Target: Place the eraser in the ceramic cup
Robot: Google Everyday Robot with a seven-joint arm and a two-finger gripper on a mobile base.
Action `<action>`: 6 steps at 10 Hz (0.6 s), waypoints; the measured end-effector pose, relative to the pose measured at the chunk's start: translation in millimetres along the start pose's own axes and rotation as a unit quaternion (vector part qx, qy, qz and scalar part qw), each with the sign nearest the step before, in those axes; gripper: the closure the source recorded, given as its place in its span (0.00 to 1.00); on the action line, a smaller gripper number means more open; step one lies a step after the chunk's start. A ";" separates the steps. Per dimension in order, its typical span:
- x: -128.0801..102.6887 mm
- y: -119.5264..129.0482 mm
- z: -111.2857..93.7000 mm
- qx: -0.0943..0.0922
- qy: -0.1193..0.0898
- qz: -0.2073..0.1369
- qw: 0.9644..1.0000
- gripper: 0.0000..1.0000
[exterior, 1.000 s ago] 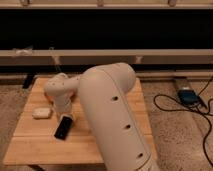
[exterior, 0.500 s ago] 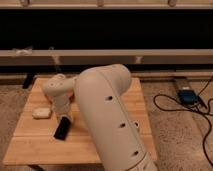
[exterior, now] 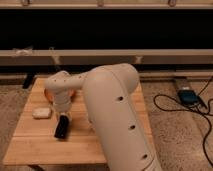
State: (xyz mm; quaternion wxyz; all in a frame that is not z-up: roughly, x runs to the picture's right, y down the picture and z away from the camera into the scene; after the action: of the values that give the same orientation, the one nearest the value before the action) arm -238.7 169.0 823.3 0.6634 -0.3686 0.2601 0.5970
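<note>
The eraser (exterior: 60, 130) is a flat black block lying on the wooden table (exterior: 35, 145), towards its left-middle. My gripper (exterior: 64, 119) comes down from the white arm (exterior: 112, 110) onto the eraser's upper end and is shut on it. The eraser still rests on the tabletop. The ceramic cup is hidden; the big arm covers much of the table's middle and right.
A whitish pale block (exterior: 42, 113) lies just left of the gripper. Part of an orange bowl (exterior: 48, 93) shows behind the arm at the back left. A blue box with black cables (exterior: 188, 96) lies on the floor to the right.
The arm has stayed over the eraser while the gripper closed on the eraser's upper end. The eraser has barely shifted.
</note>
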 end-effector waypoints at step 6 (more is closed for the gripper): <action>16.5 15.0 -112.0 -0.074 -0.085 -0.080 0.990 1.00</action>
State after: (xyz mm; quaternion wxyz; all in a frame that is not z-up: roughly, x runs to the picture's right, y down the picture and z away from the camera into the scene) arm -240.4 89.6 741.3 0.6993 -0.3844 0.1274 0.5891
